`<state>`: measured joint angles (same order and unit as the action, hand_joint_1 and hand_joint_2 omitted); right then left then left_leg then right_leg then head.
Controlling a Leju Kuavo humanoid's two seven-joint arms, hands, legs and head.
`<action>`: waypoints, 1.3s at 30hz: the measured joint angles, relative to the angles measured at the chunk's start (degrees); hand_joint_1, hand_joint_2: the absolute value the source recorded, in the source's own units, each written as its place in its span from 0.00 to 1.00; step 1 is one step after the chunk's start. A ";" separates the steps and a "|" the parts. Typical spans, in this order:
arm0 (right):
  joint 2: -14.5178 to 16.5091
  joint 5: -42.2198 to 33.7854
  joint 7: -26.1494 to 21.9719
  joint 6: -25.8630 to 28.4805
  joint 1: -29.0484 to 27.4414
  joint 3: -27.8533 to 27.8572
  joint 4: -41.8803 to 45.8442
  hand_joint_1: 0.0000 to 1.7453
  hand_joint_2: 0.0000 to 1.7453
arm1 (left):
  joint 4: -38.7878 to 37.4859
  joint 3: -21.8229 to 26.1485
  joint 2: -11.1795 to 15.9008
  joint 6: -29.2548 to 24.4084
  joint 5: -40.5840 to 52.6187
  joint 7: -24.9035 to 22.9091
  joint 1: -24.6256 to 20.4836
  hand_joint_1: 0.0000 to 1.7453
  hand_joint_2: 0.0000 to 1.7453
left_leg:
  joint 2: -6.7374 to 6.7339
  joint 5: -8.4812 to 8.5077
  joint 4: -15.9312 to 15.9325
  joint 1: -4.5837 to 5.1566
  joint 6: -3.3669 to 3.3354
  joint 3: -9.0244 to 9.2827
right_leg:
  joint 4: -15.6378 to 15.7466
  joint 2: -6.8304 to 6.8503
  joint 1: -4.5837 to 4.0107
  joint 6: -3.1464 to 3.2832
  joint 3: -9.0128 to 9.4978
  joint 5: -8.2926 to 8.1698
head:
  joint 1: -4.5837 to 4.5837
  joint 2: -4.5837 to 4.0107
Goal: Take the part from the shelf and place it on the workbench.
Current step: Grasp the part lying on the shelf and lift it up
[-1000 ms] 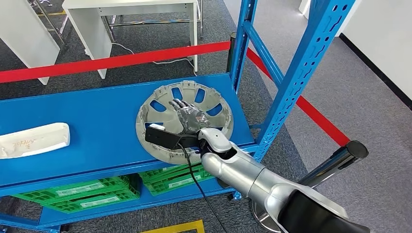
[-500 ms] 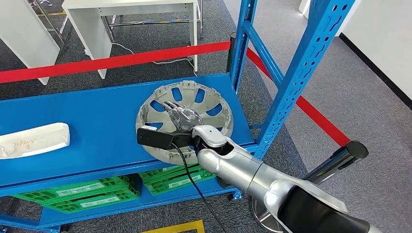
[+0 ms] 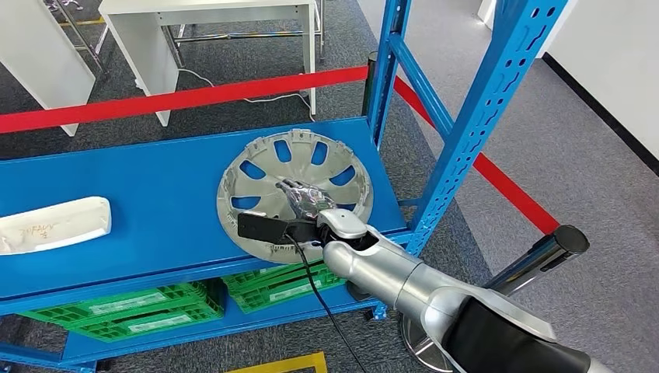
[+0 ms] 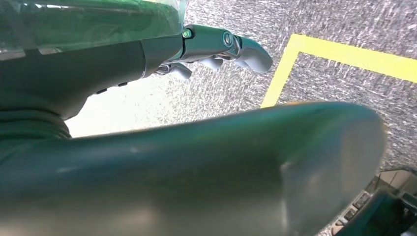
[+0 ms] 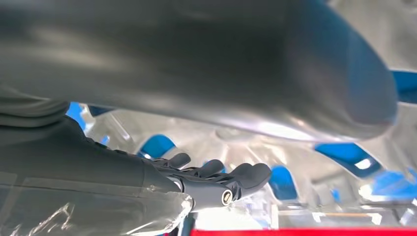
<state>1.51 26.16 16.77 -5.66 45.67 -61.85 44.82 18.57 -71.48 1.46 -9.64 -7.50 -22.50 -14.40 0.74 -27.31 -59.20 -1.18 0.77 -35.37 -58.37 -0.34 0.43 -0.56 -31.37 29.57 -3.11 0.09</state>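
Observation:
A silver-grey wheel cover (image 3: 326, 155) lies flat on the right end of the blue shelf (image 3: 155, 186). My right hand (image 3: 305, 198) reaches in over its centre, fingers stretched forward and apart, low above the spokes, holding nothing. From the right wrist, the hand (image 5: 211, 182) hovers close over the wheel cover (image 5: 305, 162), whose cut-outs show blue. A white oblong part (image 3: 54, 224) lies at the shelf's left end. My left hand (image 4: 216, 44) hangs over the carpet with loose fingers and nothing in it.
A blue upright (image 3: 474, 116) stands just right of the wheel cover. Red barrier tape (image 3: 179, 99) runs behind the shelf to a metal post (image 3: 556, 245). Green crates (image 3: 155, 307) sit on the lower level. White tables (image 3: 210, 15) stand beyond. A yellow floor line (image 4: 344, 51) lies below.
My right hand swung slightly left over the wheel cover, then drew back toward its near rim. The wheel cover has not moved.

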 joint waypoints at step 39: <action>-0.79 -2.16 -3.30 2.05 -0.50 0.06 -5.82 1.00 1.00 | 0.49 4.75 -0.21 0.17 3.09 0.27 0.38 0.00 0.00 | -0.01 0.00 0.00 0.00 0.00 0.01 | 0.00 0.00 0.00 0.00 0.01 -0.01 | 0.00 0.00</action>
<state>0.72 24.00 13.47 -3.61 45.17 -61.79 38.99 19.06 -66.73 1.25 -9.47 -4.41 -22.23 -14.03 0.73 -27.31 -59.20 -1.18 0.77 -35.36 -58.37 -0.34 0.43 -0.55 -31.36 29.56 -3.11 0.09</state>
